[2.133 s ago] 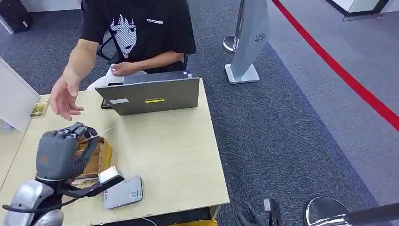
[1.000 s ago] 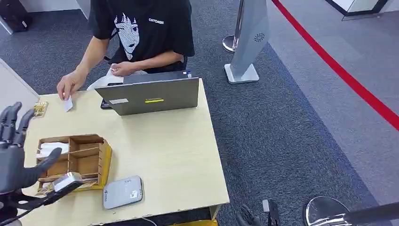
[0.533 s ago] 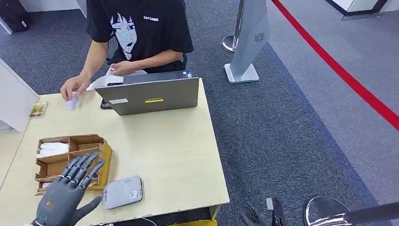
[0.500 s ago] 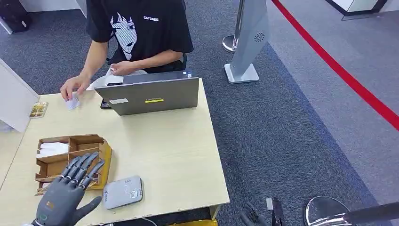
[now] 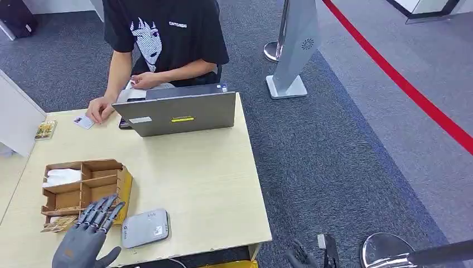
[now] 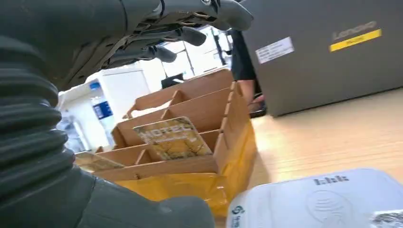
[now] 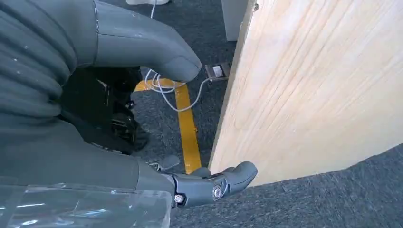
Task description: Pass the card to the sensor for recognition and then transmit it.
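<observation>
My left hand (image 5: pixel 85 245) hovers at the near edge of the pale wooden table (image 5: pixel 195 184), at about seven o'clock from its middle, grey fingers (image 5: pixel 103 213) spread apart and holding nothing. My right hand (image 7: pixel 142 142) hangs below the table's near edge, over the dark carpet, fingers loosely apart and empty.

Just at three o'clock of my left hand lies the flat grey rounded card sensor (image 5: pixel 145 228), flush on the tabletop. At twelve o'clock of my fingertips stands the brown cardboard divided tray (image 5: pixel 83 187), with a gold printed card (image 6: pixel 172 137) leaning in a near compartment.

Farther on, at twelve o'clock across the table, the grey open laptop (image 5: pixel 177 113) shows me its lid. At ten o'clock, near the far left corner, the small white card (image 5: pixel 83 121) lies on the table under the fingertips of a person's hand (image 5: pixel 101 109); the person in a black printed shirt (image 5: pixel 167 30) sits behind the laptop.
</observation>
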You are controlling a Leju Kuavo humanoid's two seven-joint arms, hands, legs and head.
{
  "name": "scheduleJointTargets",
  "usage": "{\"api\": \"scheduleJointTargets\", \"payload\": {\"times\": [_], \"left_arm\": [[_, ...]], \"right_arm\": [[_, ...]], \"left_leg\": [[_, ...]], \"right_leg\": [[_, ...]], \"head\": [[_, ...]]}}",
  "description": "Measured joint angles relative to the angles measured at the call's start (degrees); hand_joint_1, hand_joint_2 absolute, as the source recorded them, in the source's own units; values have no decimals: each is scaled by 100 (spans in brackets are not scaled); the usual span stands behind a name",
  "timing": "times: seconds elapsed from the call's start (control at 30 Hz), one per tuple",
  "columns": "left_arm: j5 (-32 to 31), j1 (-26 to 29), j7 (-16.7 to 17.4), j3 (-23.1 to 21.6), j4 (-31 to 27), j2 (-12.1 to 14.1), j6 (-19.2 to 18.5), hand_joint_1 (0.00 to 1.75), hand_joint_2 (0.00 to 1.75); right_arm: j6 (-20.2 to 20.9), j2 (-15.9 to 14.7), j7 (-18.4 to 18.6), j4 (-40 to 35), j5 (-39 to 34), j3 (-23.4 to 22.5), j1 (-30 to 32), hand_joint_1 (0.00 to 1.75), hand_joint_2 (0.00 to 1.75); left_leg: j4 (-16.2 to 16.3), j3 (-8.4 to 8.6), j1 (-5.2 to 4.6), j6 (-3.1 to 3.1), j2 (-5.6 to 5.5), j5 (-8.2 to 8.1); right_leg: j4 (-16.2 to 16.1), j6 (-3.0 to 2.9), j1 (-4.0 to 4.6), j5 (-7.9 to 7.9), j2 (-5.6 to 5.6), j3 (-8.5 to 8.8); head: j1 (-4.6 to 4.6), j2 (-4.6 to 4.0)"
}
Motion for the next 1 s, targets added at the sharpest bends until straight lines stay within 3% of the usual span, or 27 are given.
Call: {"api": "scheduleJointTargets", "payload": {"times": [0.23, 0.37, 0.63, 1.0], "left_arm": [[-26, 176, 199, 449, 175, 7, 90, 0, 175], [-17, 286, 102, 986, 230, -39, 177, 0, 175], [-46, 388, -70, 1643, 252, -216, 140, 0, 175], [-120, 336, -507, 2030, 422, -649, -31, 0, 175]], "right_arm": [[46, 46, 79, -92, 96, -90, 43, 0, 175], [61, 79, 87, -151, 153, -153, 81, 0, 175], [94, 135, 138, -260, 203, -267, 146, 0, 175], [177, 190, 186, -310, 356, -326, 159, 0, 175]], "left_leg": [[0, -1, 0, 0, 0, 0], [0, -1, 0, 0, 0, 0], [0, -1, 0, 0, 0, 0], [0, -1, -1, 0, 0, 0]], "right_leg": [[0, 0, -1, 0, 0, 0], [0, 0, -1, 0, 0, -1], [0, 0, -1, 0, 0, -1], [0, 0, -2, 0, 0, -1]], "head": [[0, 0], [0, 0], [0, 0], [0, 0]]}}
